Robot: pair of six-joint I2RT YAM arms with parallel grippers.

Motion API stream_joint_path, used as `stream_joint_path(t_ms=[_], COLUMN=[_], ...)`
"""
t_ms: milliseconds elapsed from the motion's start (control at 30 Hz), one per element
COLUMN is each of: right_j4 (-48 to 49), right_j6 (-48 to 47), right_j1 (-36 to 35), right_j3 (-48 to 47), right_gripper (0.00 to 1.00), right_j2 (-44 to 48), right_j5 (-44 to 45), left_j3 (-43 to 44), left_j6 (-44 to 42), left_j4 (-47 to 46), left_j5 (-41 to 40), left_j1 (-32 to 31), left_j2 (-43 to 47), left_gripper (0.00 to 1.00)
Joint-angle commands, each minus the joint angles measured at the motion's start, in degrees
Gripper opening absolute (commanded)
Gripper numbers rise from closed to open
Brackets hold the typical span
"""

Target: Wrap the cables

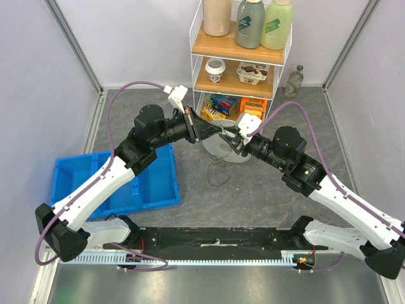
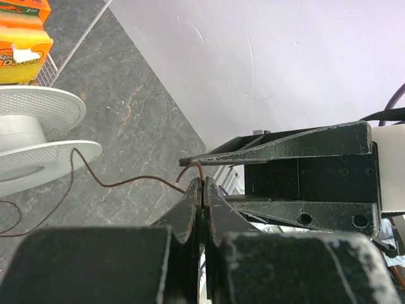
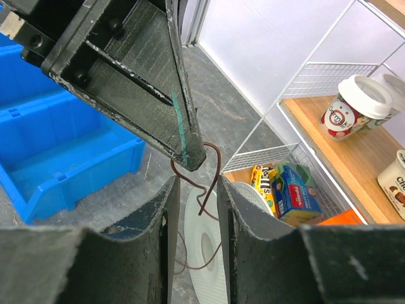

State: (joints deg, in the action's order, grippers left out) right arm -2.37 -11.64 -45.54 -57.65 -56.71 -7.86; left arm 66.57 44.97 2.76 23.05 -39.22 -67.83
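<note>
- Count: one cable (image 2: 126, 184), one white spool (image 2: 38, 111), two grippers.
- Left gripper (image 2: 201, 185): fingers clamped on the cable.
- Right gripper (image 3: 197, 183): fingers parted, cable hanging roughly vertical between them.
- Cable runs from the left fingertips toward the spool; slack loops lie on the table (image 1: 253, 196).

Wire (image 2: 133, 182) running off the left edge of the left wrist view, spool (image 2: 38, 107) cut by that same edge, sponge pack (image 2: 22, 47) clipped at the corner, bottles (image 1: 250, 22) cropped at the top overhead, blue bin (image 3: 57, 152) cut off in the right wrist view.
</note>
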Motion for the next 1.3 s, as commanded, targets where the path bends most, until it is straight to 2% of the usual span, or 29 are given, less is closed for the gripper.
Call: stream_joint_path(t_ms=[0, 100, 133, 267, 533, 600, 633, 733, 933, 1100, 1233, 1267], right_j4=[2.55, 2.46, 2.46, 2.46, 2.46, 2.55, 2.46, 0.36, -4.47, -8.87, -8.27, -7.65], right_j6=[-0.93, -1.02, -1.1, -1.19, -2.07, -2.07, -1.99, -2.07, -6.54, -9.36, -8.94, -7.88], right_j1=[-0.08, -0.08, -0.08, -0.16, -0.08, -0.08, -0.08, -0.08, -0.08, -0.08, -0.08, -0.08], right_j3=[-0.01, 0.08, 0.17, 0.17, 0.69, 0.78, 0.78, 0.52, 0.34, -0.8, -0.89, -1.32], right_gripper=[0.37, 0.51, 0.5, 0.37, 0.19, 0.18, 0.21, 0.39, 0.69, 0.87, 0.98, 0.98], right_j2=[0.63, 0.63, 0.63, 0.9, 0.99, 0.99, 0.99, 1.07, 3.18, 3.97, 3.8, 3.36], right_j5=[1.53, 2.85, 2.93, 2.59, 1.27, 0.83, 0.83, 0.65, 0.48, 0.04, -4.09, -4.7], left_j3=[-0.21, -0.3, -0.38, -0.56, -0.73, -0.56, -0.56, -0.3, 0.5, 0.23, 0.14, -0.03], left_j6=[1.35, 1.43, 1.35, 1.08, 2.05, 2.4, 2.58, 1.97, -5.05, -8.58, -7.01, -5.87], left_j4=[-2.59, -2.5, -2.59, -2.59, -4.87, -5.22, -5.31, -4.97, -0.92, -0.22, -0.74, -1.44], left_j5=[3.31, 3.84, 3.93, 4.2, 5.34, 5.78, 5.87, 5.17, 2.17, 1.3, 1.29, 1.73], left_j1=[-0.06, -0.06, -0.06, -0.06, -0.06, -0.15, -0.07, -0.06, -0.06, -0.15, -0.06, -0.15], left_j2=[1.83, 2.0, 2.09, 2.26, 2.18, 2.18, 2.18, 2.0, 2.09, 2.36, 2.09, 1.92], left_gripper=[0.02, 0.02, 0.02, 0.02, 0.02, 0.01, 0.02, 0.02, 0.02, 0.02, 0.02, 0.02])
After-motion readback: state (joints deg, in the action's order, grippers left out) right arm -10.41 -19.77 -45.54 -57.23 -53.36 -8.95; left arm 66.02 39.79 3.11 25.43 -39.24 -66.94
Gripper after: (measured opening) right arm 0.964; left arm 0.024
